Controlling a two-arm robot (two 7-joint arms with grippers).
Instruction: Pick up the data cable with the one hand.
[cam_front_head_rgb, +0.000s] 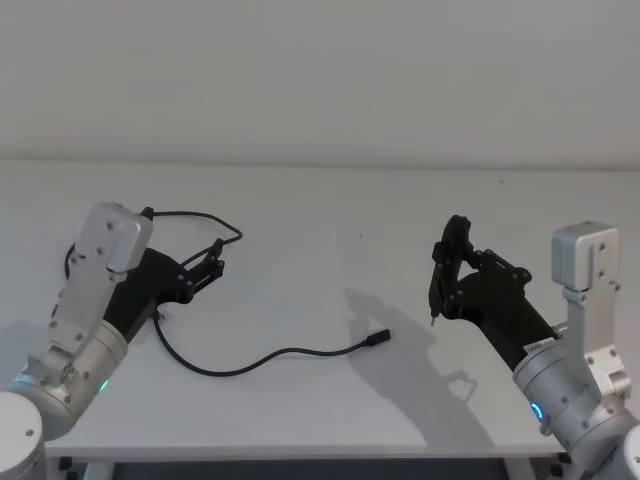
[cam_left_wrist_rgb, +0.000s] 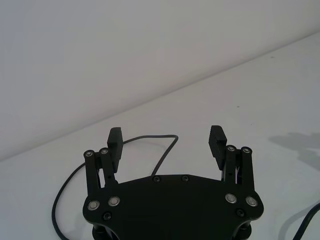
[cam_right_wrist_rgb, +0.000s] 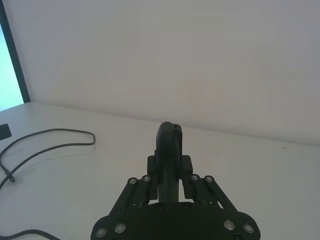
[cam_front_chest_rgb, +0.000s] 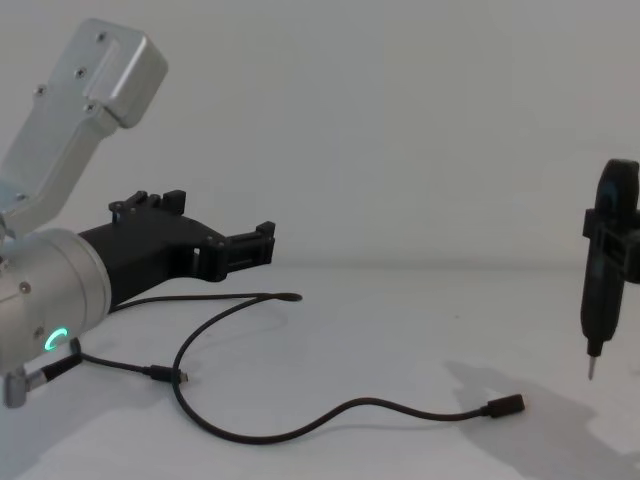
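The left pincer (cam_left_wrist_rgb: 167, 137) hangs above the desk's (cam_front_head_rgb: 330, 215) left side, fingers wide apart and empty. The data cable (cam_front_head_rgb: 290, 352) loops beneath and ahead of it, then trails to its plug (cam_front_head_rgb: 377, 338) mid-desk, on bare surface back from the front edge. The right pincer (cam_front_head_rgb: 448, 272), well apart, is clamped on a pointed tool (cam_front_chest_rgb: 598, 290).

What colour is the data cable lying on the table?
The data cable is black along its whole length, plug included; the chest view shows it best.

One data cable (cam_front_head_rgb: 290, 352), one tool (cam_front_head_rgb: 436, 295), two end effectors (cam_left_wrist_rgb: 166, 137) (cam_right_wrist_rgb: 170, 165).
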